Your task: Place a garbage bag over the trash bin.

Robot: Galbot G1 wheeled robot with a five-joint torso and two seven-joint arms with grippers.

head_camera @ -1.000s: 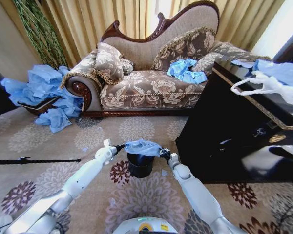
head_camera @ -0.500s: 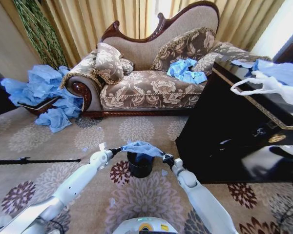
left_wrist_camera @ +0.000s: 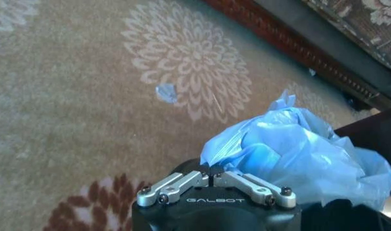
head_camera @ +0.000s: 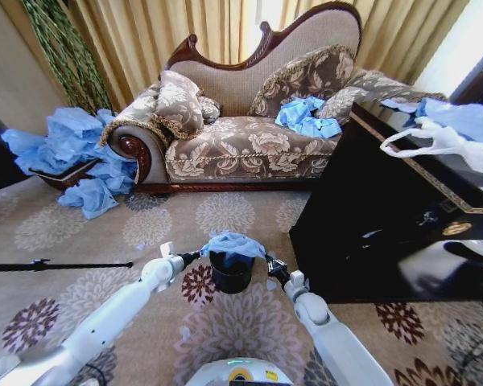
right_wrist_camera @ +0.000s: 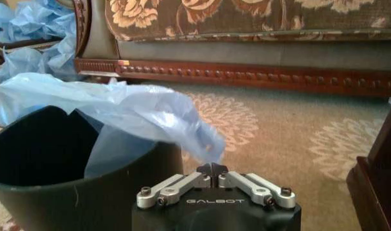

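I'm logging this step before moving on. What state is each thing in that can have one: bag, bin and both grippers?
garbage bag: bunched over the bin's mouth, stretched between both grippers, part hanging inside, not yet pulled down the sides.
trash bin: upright on the carpet, mouth partly covered.
left gripper: shut on the bag's edge, beside the bin's rim.
right gripper: shut on the opposite edge, beside the rim.
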